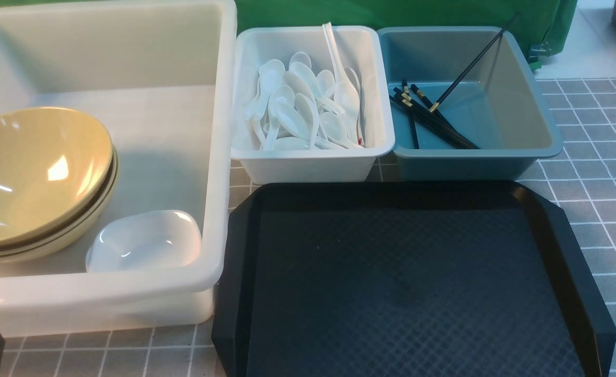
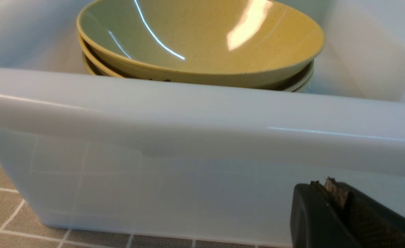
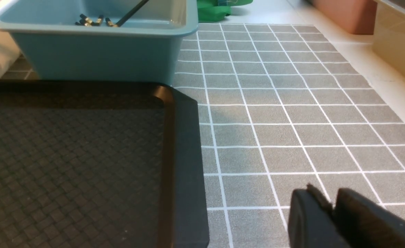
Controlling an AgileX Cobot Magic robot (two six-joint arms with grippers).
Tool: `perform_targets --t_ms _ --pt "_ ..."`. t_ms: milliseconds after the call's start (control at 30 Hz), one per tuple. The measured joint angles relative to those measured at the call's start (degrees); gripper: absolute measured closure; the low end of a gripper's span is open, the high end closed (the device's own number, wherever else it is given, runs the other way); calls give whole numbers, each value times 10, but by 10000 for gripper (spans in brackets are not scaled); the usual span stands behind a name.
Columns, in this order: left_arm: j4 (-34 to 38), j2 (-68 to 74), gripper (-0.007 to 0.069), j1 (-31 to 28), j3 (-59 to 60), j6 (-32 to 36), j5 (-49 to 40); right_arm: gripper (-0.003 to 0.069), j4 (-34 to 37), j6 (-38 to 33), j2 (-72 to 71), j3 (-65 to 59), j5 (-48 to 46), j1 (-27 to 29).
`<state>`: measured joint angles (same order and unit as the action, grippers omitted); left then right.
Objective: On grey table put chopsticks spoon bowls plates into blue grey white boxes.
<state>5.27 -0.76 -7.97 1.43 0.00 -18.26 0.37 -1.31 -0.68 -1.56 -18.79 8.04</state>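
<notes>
the grey table (image 1: 595,157) is carrying everything, and the large off-white tub (image 1: 219,157) is sitting at the robot's left, holding the stacked olive-yellow bowls (image 1: 30,173) with one small white plate (image 1: 145,241) lying just beside them. the black tray (image 1: 407,283) in front is lying bare, so the sorting is looking finished or close to it. the white box (image 1: 313,162) is holding the pile of spoons (image 1: 308,112), and the blue-grey box (image 1: 496,157) beside it is holding the chopsticks (image 1: 433,120), one leaning up on its far rim. the left gripper (image 2: 329,206) is sitting low by the tub's outer wall, fingers pressed together on nothing. the right gripper (image 3: 329,213) is hovering over bare table beside the tray, fingers showing only a thin gap and pinching nothing. doing this step well likely means checking the table for strays and keeping both arms clear of the boxes.
</notes>
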Motion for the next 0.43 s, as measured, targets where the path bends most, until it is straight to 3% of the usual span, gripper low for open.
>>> perform_targets --t_ms 433 --pt "0 0 632 0 0 0 0 505 0 0 0 0 0 0"
